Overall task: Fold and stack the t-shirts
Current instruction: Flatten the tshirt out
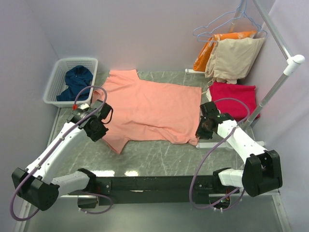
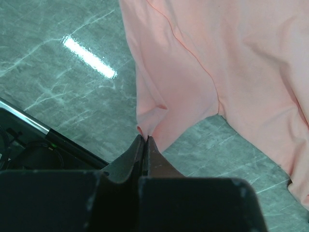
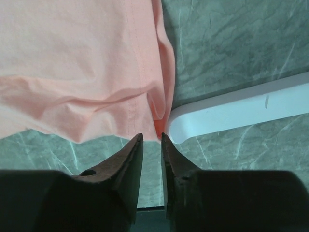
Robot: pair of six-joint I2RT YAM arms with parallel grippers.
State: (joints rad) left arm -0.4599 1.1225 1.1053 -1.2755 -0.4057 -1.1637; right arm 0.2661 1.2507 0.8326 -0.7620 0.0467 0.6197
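Salmon-pink t-shirt: sleeve tip pinched by closed left gripper; hem corner found just ahead of slightly parted, empty right gripper.

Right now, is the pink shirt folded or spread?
Spread: the salmon-pink t-shirt lies flat on the table, both sleeves out, no fold.

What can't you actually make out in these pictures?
- Navy t-shirt: top view, bunched in the basket, lower part behind its wall.
- Red t-shirt: top view, far edge behind the hanging beige cloth, near corner behind the right gripper.
- Pink t-shirt: top view, sleeve corner covered by the left gripper.
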